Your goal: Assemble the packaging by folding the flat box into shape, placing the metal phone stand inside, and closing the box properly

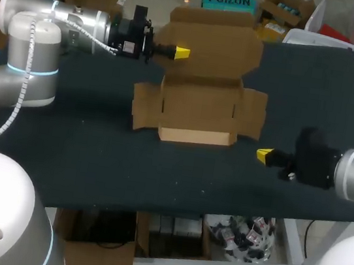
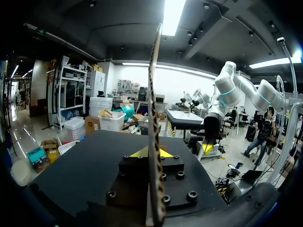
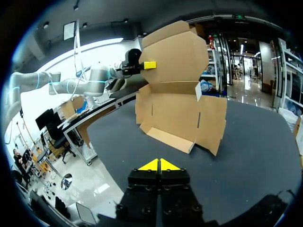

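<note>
1. Your box (image 1: 200, 109) stands half folded in the middle of the dark worktop (image 1: 62, 149). Its tall lid flap (image 1: 216, 42) is upright at the back, its side flaps (image 1: 144, 105) are spread out, and a low front wall is toward you.
2. Your left end effector (image 1: 182, 53) comes in from the left and is clamped on the lid flap's left edge, high up. Its wrist view shows the cardboard edge-on between the two yellow tips.
3. Your right end effector (image 1: 264, 155) sits low over the worktop, right of the box and apart from it. Its tips are pressed together and point at the box.
</note>
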